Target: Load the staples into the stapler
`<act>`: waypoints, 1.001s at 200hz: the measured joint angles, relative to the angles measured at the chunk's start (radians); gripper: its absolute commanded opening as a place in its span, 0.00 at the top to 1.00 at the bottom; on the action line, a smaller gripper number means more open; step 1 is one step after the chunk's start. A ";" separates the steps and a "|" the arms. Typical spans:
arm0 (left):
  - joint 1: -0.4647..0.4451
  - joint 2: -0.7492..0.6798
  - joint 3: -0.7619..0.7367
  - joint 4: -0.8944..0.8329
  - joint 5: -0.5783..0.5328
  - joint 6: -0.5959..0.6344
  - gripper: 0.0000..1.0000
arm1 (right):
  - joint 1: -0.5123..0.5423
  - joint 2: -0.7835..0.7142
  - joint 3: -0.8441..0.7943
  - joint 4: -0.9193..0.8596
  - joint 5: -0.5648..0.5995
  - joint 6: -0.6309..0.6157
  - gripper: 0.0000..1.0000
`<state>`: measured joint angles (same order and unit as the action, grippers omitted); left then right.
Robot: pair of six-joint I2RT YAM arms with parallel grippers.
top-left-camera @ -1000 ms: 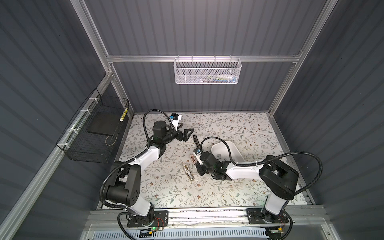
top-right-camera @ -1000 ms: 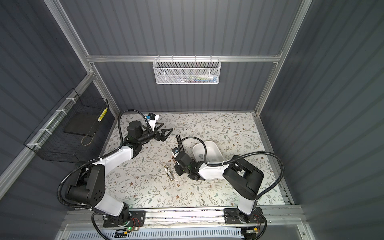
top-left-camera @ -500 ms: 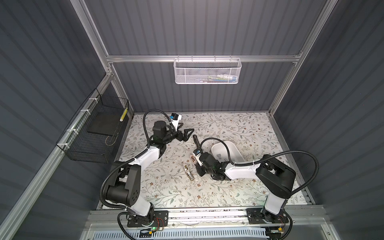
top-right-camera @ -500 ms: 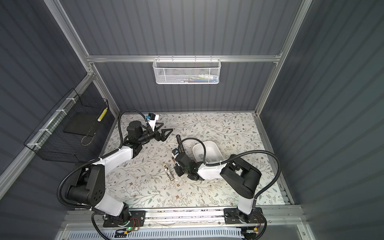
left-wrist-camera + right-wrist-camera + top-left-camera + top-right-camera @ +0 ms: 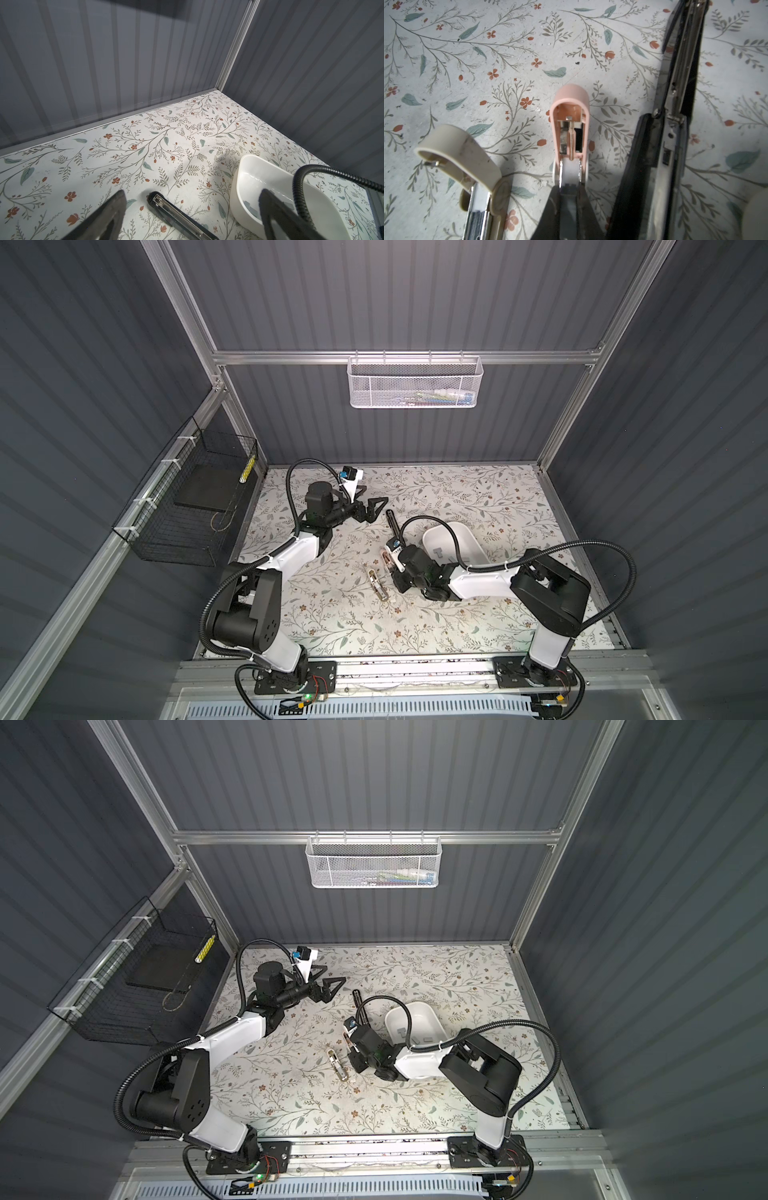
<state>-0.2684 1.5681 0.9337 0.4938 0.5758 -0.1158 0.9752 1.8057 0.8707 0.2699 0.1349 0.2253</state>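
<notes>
Right gripper (image 5: 569, 188): clenched on a pale grey strip (image 5: 568, 202), low over the table (image 5: 508, 52). The view is too close to be sure, but the strip appears to be a stick of staples. Its front end rests in the open channel of the pink stapler (image 5: 571, 108), whose lid is folded back.

Handling, as judged:
- The strip is light, thin and stiff along its length.
- It is brittle across its length, and the joints between staples will snap under bending or a hard pinch.
- The metal is smooth and may slip between the pads.
- Take hold of the two long sides near the rear end, so that the front is free to enter the channel.
- Keep the strip level and in line with the channel. A tilted strip is likely to jam against the rail.

The beige stapler (image 5: 467, 153) lies just beside the pink one on one side, and the black stapler (image 5: 675, 104) on the other. Both are open. Spare staples (image 5: 252, 208) lie in the white tray (image 5: 239, 176), just beside the black stapler.

Left gripper (image 5: 374, 497): released, jaws wide, holding nothing. It hovers above the table near the far end of the black stapler.
</notes>
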 measured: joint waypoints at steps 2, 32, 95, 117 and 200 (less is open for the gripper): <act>0.000 0.000 0.000 0.000 0.000 0.000 0.01 | 0.000 0.000 0.000 0.001 0.000 0.000 1.00; 0.000 0.000 0.000 0.000 0.000 0.000 0.01 | 0.000 0.006 0.001 0.010 0.000 0.008 1.00; 0.000 0.000 0.000 0.000 0.000 0.000 0.01 | 0.000 0.008 0.001 0.015 0.008 0.018 1.00; 0.000 0.000 0.000 0.000 0.000 0.000 0.01 | 0.001 0.008 0.001 0.015 0.008 0.019 1.00; 0.000 0.000 0.000 0.000 0.000 0.000 0.01 | 0.010 0.008 0.001 0.018 0.020 0.047 0.77</act>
<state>-0.2684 1.5681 0.9337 0.4938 0.5758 -0.1162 0.9848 1.8141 0.8715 0.2878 0.1547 0.2718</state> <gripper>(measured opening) 0.996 0.211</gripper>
